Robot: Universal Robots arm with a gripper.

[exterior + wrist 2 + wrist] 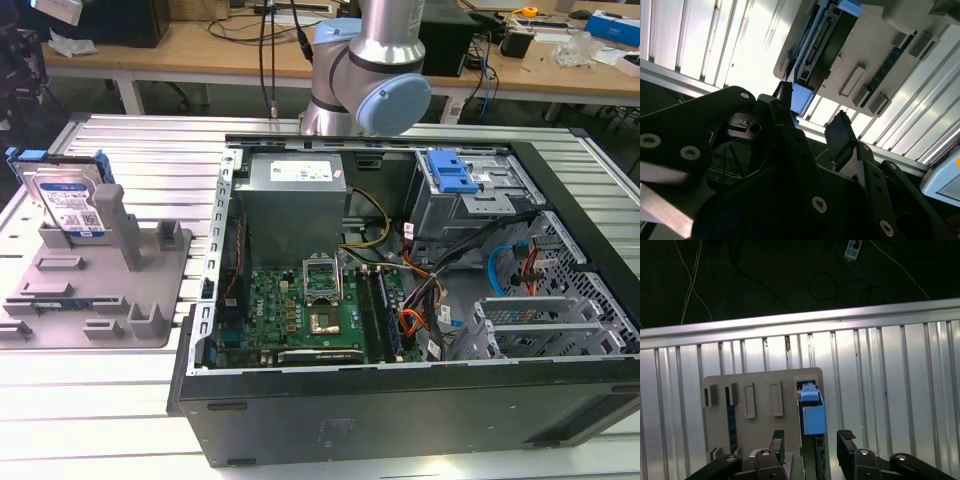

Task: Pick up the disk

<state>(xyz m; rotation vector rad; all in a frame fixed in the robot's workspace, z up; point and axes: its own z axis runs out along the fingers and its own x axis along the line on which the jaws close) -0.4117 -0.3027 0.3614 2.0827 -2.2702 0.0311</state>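
Note:
The disk (70, 200) stands on edge at the back of the grey fixture (100, 290), on the exterior view's left: silver metal, a white-and-blue label, blue side rails. In the first wrist view I look down on its thin edge and blue rail (812, 415) over the fixture (760, 400). My gripper (811, 442) is open, with its two dark fingertips (845, 440) apart and the disk's edge lined up in the gap beyond them. Nothing is held. In the second wrist view the gripper (812, 112) sits short of the disk (825, 40), some way off.
An open computer case (400, 300) with a motherboard, cables and a blue-handled drive cage (450, 175) takes up the middle and right of the ribbed metal table (120, 400). The arm's column (365, 70) rises behind the case. Upright posts (112, 220) stand beside the disk.

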